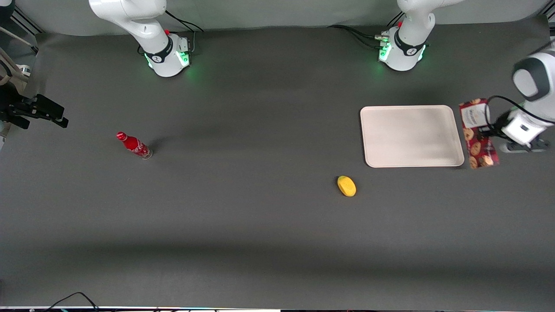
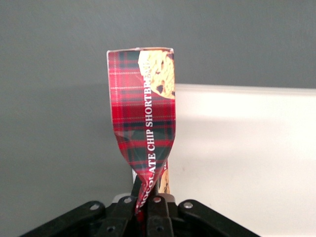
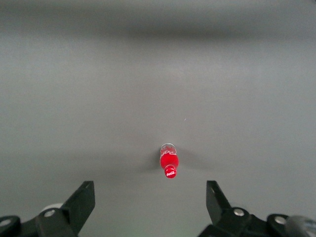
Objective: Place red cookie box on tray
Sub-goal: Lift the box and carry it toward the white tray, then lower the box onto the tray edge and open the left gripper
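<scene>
Front view shows one red cookie box [image 1: 478,134] pinched by the gripper [image 2: 148,200] beside one tray [image 1: 412,135].

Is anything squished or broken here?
Yes. The red cookie box looks crushed and twisted where the gripper pinches it around the middle, in the wrist view. It is beside the tray, not on it. The yellow fruit-like thing and the upright small red bottle look fine.

Robot lab, two white arm bases [image 1: 167,54] bolted to dark grey table [image 1: 243,225], trailing cables
</scene>
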Available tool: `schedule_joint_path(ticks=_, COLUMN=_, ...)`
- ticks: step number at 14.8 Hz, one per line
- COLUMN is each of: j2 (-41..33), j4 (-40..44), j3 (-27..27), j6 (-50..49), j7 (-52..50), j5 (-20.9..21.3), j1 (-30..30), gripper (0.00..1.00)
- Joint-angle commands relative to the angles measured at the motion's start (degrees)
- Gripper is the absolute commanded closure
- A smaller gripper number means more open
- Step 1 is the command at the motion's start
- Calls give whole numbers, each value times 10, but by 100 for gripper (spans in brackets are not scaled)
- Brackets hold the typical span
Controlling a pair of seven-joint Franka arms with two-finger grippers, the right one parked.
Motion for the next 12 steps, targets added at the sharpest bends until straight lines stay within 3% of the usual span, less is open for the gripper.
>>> schedule_joint_path(ticks=1, j2=-86, j4=-141, j3=-1, j6=102, j7=-15, j5=11, j1=-4, gripper=100)
schedule_joint_path(ticks=11, j2=-29, j4=-162, j3=-22, j6=195, j7=-14, j5=12, j1=-4, gripper=100)
schedule_joint_path(ticks=12, j2=-23, j4=-162, j3=-24, j6=200, j7=-13, j5=12, j1=-3, gripper=94)
